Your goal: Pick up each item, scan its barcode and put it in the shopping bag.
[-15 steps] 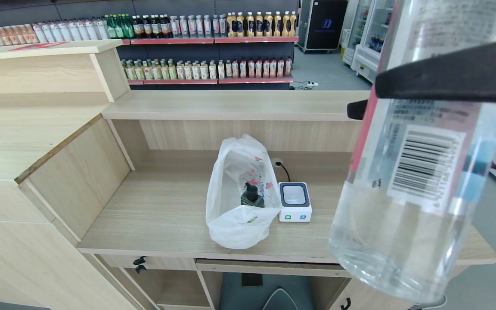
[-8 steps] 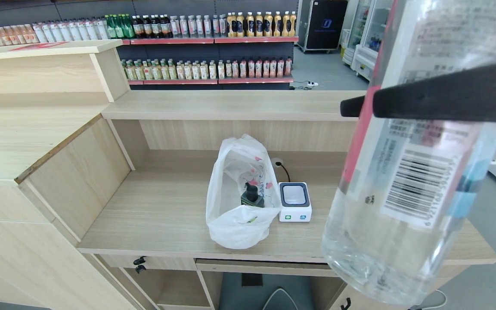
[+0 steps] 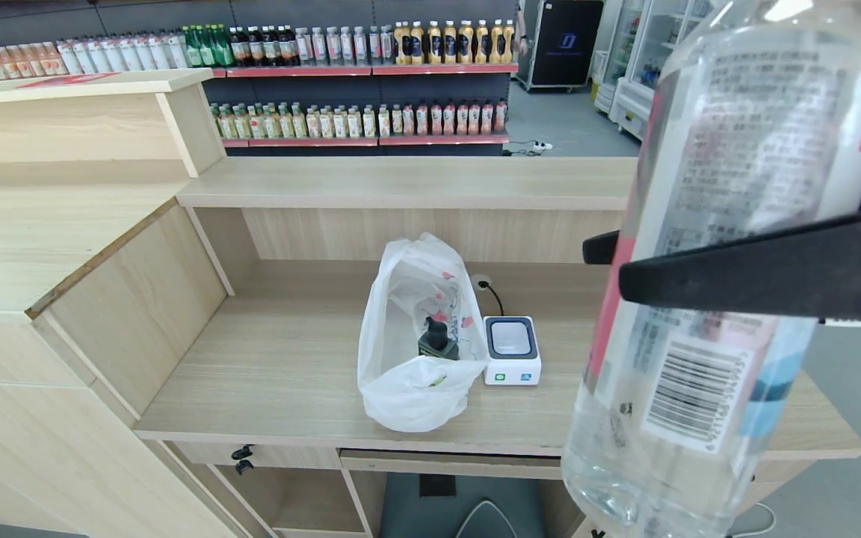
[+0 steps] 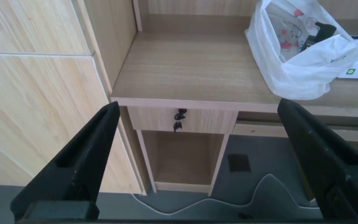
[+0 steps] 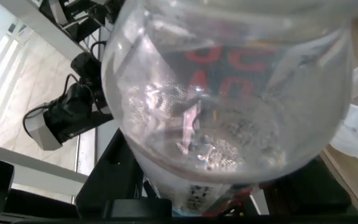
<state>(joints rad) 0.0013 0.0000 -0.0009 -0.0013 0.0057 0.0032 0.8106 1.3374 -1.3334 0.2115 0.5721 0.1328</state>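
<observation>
Black fingers (image 3: 774,269) of the right hand (image 3: 608,267) clamp a clear plastic water bottle (image 3: 737,187) across the middle of its body, one finger in front of the label and the other's tip showing behind it. The bottle hangs in the air, slightly tilted, with its rounded base lowest and water pooled in the lower part. A white barcode patch (image 3: 692,396) on its label sits just below the front finger and faces the head camera. From the right wrist the bottle's shoulder looms directly ahead. Below and to the left, on the light wooden table (image 3: 273,373), stands a small white box scanner with a dark-rimmed window (image 3: 511,350), well apart from the bottle. Touching the scanner's left side is an open white plastic shopping bag (image 3: 415,388), and inside it stands a dark bottle with a black cap (image 3: 436,340). The left hand (image 4: 197,168) is spread wide with nothing between its fingers, low in front of the table's edge.
</observation>
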